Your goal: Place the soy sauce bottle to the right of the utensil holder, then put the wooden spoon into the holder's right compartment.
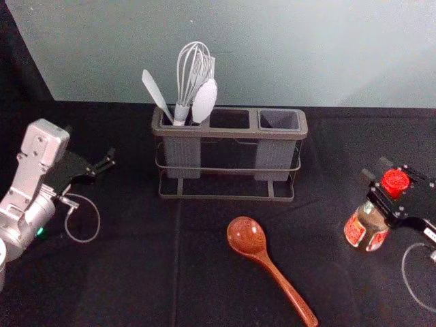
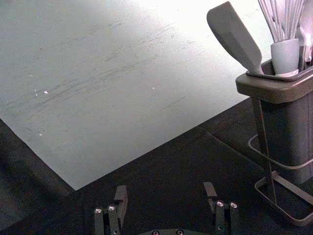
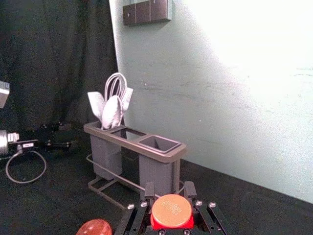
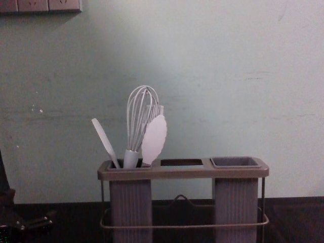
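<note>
The right hand (image 1: 380,187) is clamped — soy sauce bottle (image 1: 368,223) held between its fingers.

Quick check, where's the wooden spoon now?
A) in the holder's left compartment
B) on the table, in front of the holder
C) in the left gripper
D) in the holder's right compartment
B: the wooden spoon lies on the black-covered table in front of the utensil holder, bowl end nearer the holder.

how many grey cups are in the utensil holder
2. The left cup sits in the left opening of the utensil holder, with the whisk in it; the right cup sits in the right opening.
</note>
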{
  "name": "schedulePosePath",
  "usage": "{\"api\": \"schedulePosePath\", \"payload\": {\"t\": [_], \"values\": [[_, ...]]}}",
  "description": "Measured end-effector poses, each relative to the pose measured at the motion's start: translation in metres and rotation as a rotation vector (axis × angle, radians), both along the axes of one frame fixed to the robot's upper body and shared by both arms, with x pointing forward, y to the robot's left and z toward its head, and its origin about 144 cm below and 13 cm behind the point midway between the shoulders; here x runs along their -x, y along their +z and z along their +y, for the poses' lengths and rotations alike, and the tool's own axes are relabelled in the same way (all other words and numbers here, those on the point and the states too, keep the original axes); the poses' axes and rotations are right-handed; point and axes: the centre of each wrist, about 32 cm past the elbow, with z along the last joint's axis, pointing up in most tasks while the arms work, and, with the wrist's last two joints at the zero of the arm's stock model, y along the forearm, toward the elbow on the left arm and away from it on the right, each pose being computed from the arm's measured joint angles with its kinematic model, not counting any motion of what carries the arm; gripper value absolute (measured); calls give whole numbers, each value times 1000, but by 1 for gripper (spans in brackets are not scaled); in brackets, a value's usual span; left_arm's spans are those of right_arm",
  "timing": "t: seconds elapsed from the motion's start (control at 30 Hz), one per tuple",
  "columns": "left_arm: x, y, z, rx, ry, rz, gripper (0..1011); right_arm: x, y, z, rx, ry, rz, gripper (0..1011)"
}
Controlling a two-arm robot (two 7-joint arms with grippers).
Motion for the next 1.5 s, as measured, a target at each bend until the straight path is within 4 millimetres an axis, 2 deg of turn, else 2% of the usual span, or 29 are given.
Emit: {"api": "schedulePosePath", "payload": {"t": [0.27, 0.5, 0.6, 0.8, 0.97, 1.5], "values": [[0, 0, 0, 0, 0, 0, 1011, -27, -6, -12, -20, 3, -21, 374], [0, 0, 0, 0, 0, 0, 1011, -63, -4, -16, -30, 18, -10, 374], [0, 0, 0, 0, 0, 0, 1011, -70, -5, -12, -35, 16, -10, 374], [0, 0, 0, 0, 0, 0, 1011, -84, -15, 11, -27, -45, -12, 373], [0, 0, 0, 0, 0, 0, 1011, -92, -20, 22, -35, -86, -28, 374], [0, 0, 0, 0, 0, 0, 1011, -125, -25, 24, -101, -98, -44, 374]]}}
